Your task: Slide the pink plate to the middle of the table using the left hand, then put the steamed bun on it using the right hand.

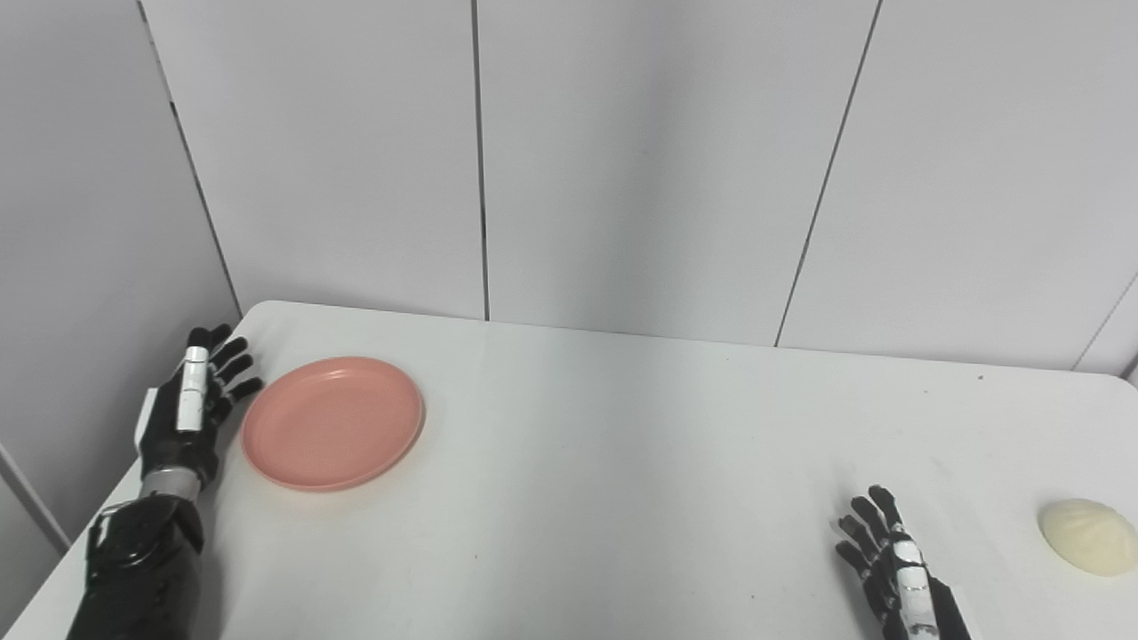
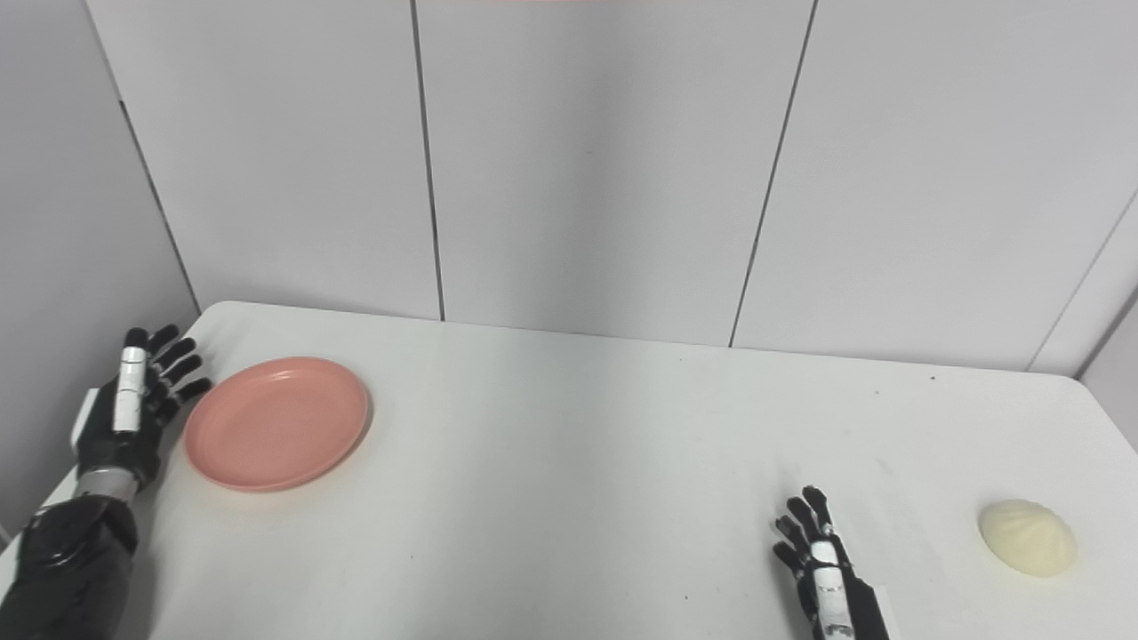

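A pink plate (image 1: pixel 332 423) lies on the white table (image 1: pixel 605 462) at its left side. My left hand (image 1: pixel 191 404) is open, fingers spread, just left of the plate's rim; I cannot tell if it touches it. A pale steamed bun (image 1: pixel 1088 536) lies at the table's right edge. My right hand (image 1: pixel 889 560) is open and empty near the front edge, left of the bun and apart from it. In the right eye view the plate (image 2: pixel 276 423), the bun (image 2: pixel 1028 537), the left hand (image 2: pixel 133 404) and the right hand (image 2: pixel 822 569) show alike.
Grey panelled walls (image 1: pixel 622 160) stand behind the table and at its left. The table's left edge runs close beside my left arm (image 1: pixel 133 569).
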